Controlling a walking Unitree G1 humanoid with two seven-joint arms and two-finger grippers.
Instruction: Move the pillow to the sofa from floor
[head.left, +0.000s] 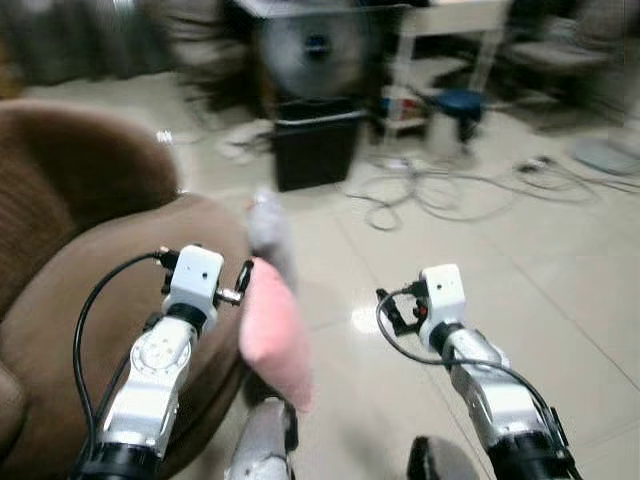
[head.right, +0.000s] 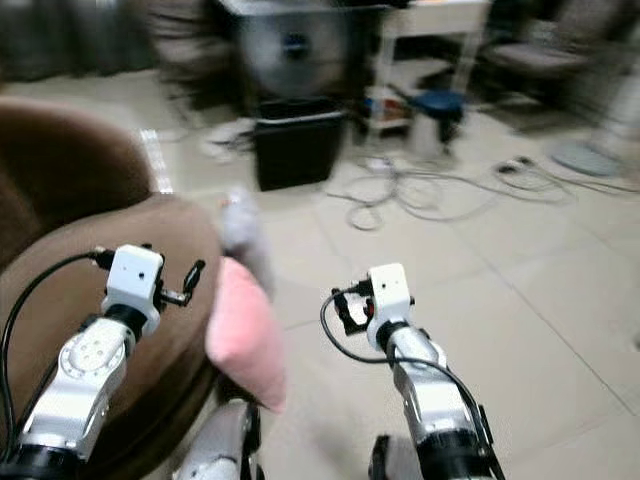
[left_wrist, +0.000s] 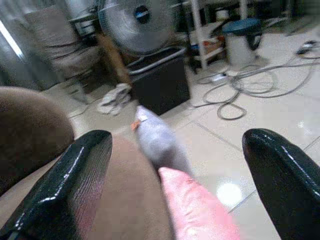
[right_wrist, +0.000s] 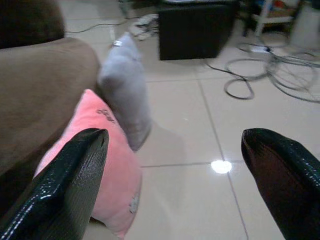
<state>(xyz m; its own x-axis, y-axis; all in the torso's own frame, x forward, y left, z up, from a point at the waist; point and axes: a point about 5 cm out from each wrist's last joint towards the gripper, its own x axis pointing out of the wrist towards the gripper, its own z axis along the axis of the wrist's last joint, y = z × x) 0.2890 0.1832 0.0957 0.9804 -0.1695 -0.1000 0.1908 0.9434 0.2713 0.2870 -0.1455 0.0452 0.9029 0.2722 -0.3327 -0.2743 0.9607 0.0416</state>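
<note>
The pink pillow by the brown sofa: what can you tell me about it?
The soft pink fabric pillow stands on edge on the pale tiled floor, leaning against the rounded brown fabric sofa. It looks plump, with small dark markings on its face. Just beyond it a grey fabric pillow leans on the sofa too, and the two seem to touch. The left gripper and right gripper both hover open, apart from the pink pillow.

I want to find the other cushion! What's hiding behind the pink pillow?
A soft grey pillow stands just behind the soft pink pillow, both leaning on the brown fabric sofa. The pink pillow covers the grey pillow's lower edge.
</note>
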